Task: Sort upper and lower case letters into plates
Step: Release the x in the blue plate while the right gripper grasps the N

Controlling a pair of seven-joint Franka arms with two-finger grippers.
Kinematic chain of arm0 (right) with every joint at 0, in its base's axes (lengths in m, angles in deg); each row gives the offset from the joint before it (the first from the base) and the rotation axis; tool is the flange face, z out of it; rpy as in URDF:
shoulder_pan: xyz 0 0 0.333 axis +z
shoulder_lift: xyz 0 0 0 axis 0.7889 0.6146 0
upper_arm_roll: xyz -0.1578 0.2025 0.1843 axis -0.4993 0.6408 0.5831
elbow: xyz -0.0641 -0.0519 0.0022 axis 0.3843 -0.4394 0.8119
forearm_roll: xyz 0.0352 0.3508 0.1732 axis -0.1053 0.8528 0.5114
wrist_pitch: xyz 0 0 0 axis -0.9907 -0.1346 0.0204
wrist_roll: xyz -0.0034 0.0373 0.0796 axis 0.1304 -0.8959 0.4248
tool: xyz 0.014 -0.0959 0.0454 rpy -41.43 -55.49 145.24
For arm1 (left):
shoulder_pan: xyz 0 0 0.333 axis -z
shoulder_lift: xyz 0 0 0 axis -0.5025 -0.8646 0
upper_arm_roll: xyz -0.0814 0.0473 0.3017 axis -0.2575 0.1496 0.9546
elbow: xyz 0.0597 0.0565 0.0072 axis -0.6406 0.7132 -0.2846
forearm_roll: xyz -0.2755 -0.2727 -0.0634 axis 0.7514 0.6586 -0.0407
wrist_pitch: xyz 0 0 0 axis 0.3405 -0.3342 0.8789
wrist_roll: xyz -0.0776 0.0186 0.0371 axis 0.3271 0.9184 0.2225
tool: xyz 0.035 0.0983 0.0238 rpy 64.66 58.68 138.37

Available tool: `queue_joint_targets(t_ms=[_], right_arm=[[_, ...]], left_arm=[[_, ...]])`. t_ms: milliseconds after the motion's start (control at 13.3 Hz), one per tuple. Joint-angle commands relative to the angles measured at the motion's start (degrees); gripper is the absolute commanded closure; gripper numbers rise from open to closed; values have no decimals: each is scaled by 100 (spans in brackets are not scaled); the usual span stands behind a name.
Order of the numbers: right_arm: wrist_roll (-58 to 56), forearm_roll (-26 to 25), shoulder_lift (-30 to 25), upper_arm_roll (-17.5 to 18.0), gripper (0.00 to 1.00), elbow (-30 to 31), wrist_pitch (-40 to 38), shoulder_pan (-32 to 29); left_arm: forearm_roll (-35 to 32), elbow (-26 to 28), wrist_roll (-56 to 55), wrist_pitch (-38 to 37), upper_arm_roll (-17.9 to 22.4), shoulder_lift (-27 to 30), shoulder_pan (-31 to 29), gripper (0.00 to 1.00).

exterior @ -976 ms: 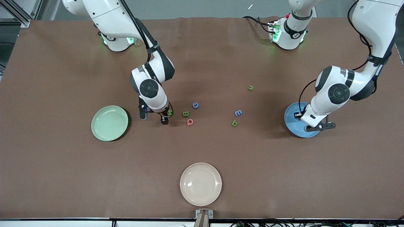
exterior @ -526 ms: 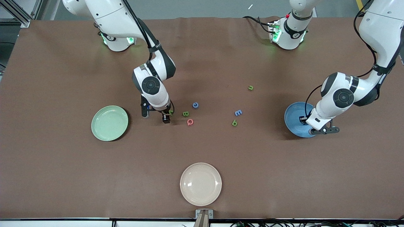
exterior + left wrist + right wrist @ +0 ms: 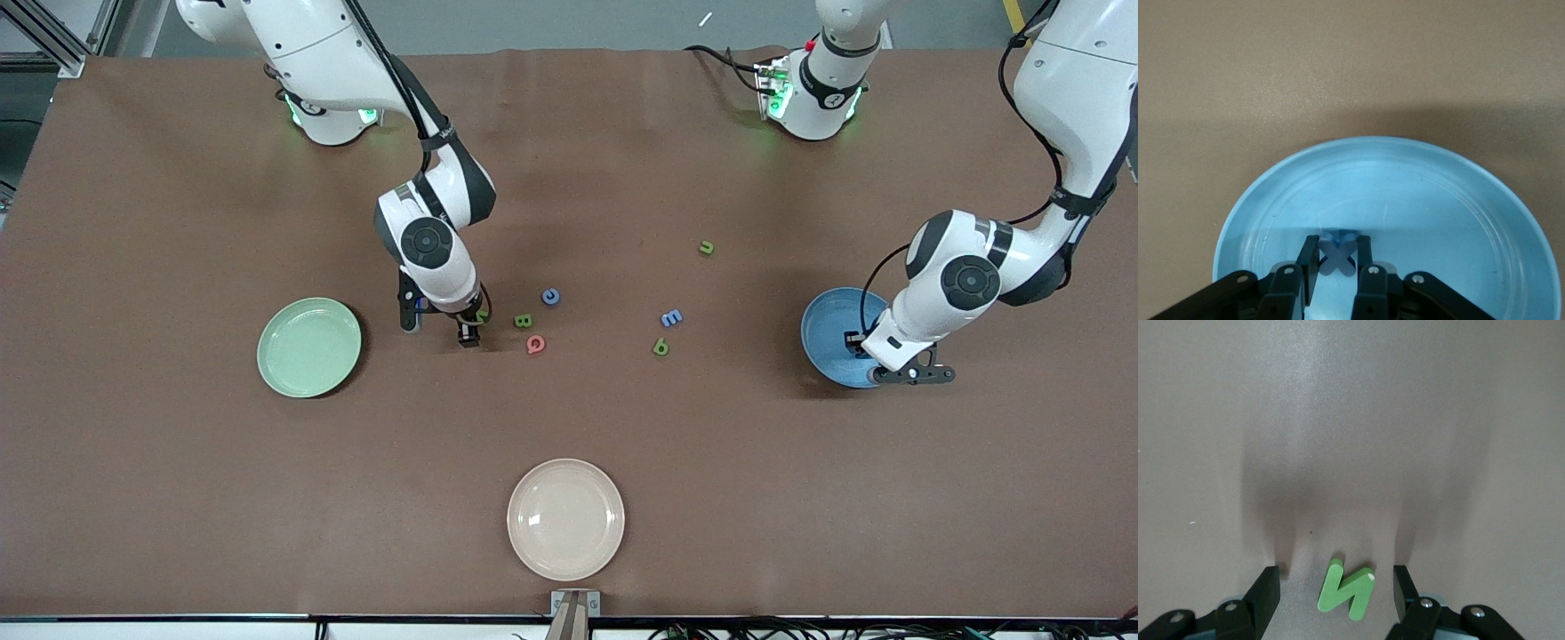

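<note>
two grippers at work over letters and plates

the pale green plate [image 3: 309,347] sits bare toward the right arm's end. beside it the right gripper [image 3: 1337,590] straddles a green letter [image 3: 1347,589], fingers apart and not touching it. loose letters [image 3: 536,344] lie mid-table. the left gripper [image 3: 1337,261] pinches a blue letter [image 3: 1337,255] over the blue plate [image 3: 1438,200].

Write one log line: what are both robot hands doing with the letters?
left end effector: shut on blue letter over blue plate | right end effector: open around green letter on table
</note>
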Motion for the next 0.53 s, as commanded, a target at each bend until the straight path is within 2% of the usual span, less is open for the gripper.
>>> queue_joint_targets(t_ms=[0,75,150,225,300,451], right_arm=[[110,1,-4,-53,26,71,95,87],[110,1,-4,-53,32,71,103,96],[110,1,-4,-53,42,62,103,96],[110,1,-4,-53,48,62,103,96],[110,27,-4,-44,51,53,103,96],[127,54,39,-44,56,53,252,104]], left_arm=[[-110,-44,65,15,-40,-56,-61,82],[-110,-52,65,15,-40,-56,-61,81],[-110,-52,65,15,-40,-56,-61,71],[-110,-52,74,15,-40,-56,-61,59],[-110,-52,74,15,-40,-56,-61,47],[-110,-52,56,15,-49,-12,-53,39]])
